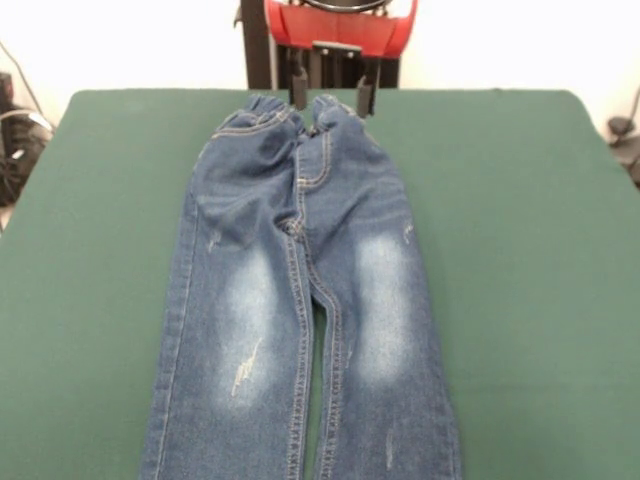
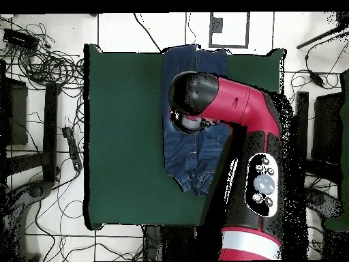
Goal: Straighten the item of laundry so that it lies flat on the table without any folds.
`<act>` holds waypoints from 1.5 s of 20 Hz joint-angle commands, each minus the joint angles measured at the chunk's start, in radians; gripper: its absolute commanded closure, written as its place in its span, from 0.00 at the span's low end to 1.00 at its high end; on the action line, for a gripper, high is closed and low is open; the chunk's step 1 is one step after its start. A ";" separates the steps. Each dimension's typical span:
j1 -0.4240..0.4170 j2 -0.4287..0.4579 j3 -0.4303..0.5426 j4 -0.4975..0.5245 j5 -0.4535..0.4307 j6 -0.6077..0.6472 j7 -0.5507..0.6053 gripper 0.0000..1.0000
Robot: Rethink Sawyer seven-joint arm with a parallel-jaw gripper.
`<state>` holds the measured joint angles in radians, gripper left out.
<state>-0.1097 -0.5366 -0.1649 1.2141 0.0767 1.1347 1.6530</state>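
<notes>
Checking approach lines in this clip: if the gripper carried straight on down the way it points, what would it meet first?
Most likely the middle of the small blue denim jeans. The gripper, jaws apart, points down from well above it, over the dark green cloth table. The prongs are not touching yet.

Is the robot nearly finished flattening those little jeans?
Mostly. The jeans lie spread on the green table, legs straight and side by side. The open gripper hovers above their middle, and the waistband looks bunched. Smoothing that is what seems left.
</notes>
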 commanded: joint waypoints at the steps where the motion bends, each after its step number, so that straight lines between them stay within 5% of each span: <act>1: 0.044 0.097 0.088 0.162 0.051 0.116 0.217 0.00; 17: 0.077 0.172 0.061 0.186 0.041 0.042 0.255 0.00; 30: 0.133 0.168 -0.038 0.138 0.029 0.287 0.346 0.00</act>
<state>-0.0307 -0.4258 -0.1879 1.2720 0.0969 1.2464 1.6530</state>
